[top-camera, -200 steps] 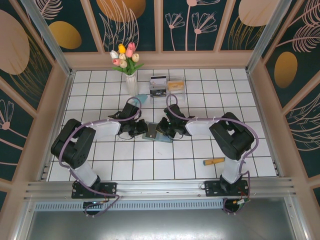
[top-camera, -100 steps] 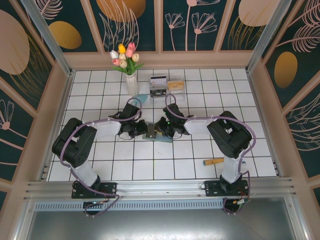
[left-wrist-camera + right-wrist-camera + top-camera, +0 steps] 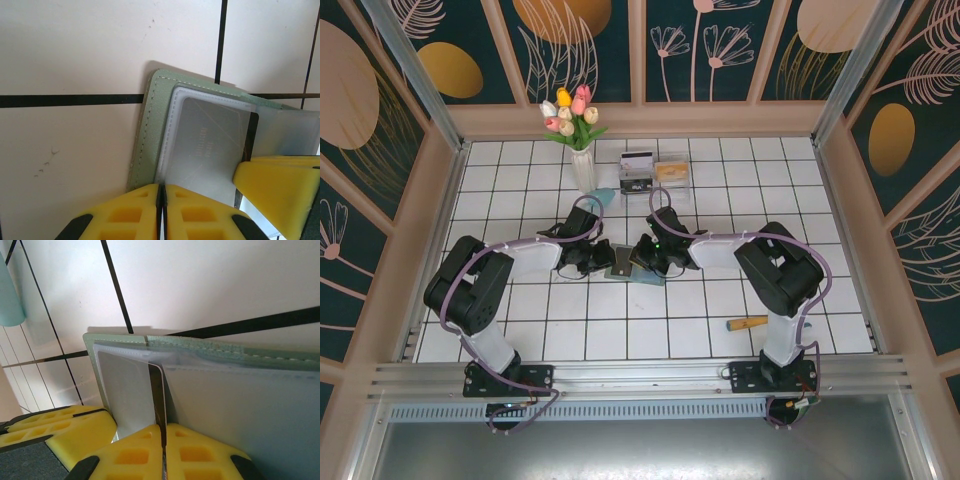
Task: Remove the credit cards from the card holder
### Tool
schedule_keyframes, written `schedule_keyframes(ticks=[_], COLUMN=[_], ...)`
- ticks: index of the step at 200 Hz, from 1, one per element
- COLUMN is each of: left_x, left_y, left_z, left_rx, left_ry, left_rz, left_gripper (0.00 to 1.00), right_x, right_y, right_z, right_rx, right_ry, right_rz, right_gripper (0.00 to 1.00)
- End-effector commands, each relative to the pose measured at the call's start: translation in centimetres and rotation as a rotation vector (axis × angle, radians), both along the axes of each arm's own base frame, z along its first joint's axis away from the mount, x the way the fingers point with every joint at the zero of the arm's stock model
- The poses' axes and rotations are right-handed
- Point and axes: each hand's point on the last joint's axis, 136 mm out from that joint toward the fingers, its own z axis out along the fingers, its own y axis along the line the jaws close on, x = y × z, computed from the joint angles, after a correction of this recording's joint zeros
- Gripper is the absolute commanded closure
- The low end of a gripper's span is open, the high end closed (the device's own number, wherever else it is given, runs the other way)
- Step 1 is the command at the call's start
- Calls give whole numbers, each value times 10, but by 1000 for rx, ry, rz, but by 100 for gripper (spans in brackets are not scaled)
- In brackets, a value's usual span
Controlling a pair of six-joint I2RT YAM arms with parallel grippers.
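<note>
The card holder (image 3: 626, 266) lies open on the white tiles between my two grippers. In the left wrist view its sage-green cover (image 3: 152, 130) frames a clear sleeve with a greyish credit card (image 3: 210, 145) behind it. My left gripper (image 3: 161, 197) is shut on the near edge of the holder's sleeve, and sits at the holder's left side (image 3: 605, 260). My right gripper (image 3: 163, 440) is shut on a thin credit card (image 3: 159, 390) that lies nearly flat in the green holder (image 3: 225, 352). It sits at the holder's right side (image 3: 643, 258). The two grippers' yellow fingers (image 3: 275, 190) nearly touch.
A white vase of tulips (image 3: 582, 165) and a clear compartment box (image 3: 653, 175) stand behind the grippers. A pale teal piece (image 3: 605, 197) lies near the vase. A small tan object (image 3: 748, 323) lies on the tiles at the front right. Wooden walls enclose the floor.
My right gripper has shifted a little left toward the holder and closed on the card. The left gripper and the holder have stayed put.
</note>
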Motion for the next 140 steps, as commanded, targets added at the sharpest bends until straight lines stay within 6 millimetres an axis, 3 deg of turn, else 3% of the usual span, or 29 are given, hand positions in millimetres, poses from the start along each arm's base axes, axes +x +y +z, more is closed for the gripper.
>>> schedule_keyframes(ticks=[1, 72, 140], left_x=[-9, -9, -10], left_y=[10, 12, 13], left_z=[-13, -15, -17], left_rx=[73, 85, 91], left_ry=[37, 42, 47], left_rz=[-7, -9, -7], left_gripper=[87, 89, 91], right_x=[-9, -13, -17], right_y=[-11, -24, -23], right_z=[-15, -16, -12], right_rx=[-68, -116, -93], right_ry=[38, 39, 32], right_rz=[0, -2, 18], right_gripper=[91, 91, 87])
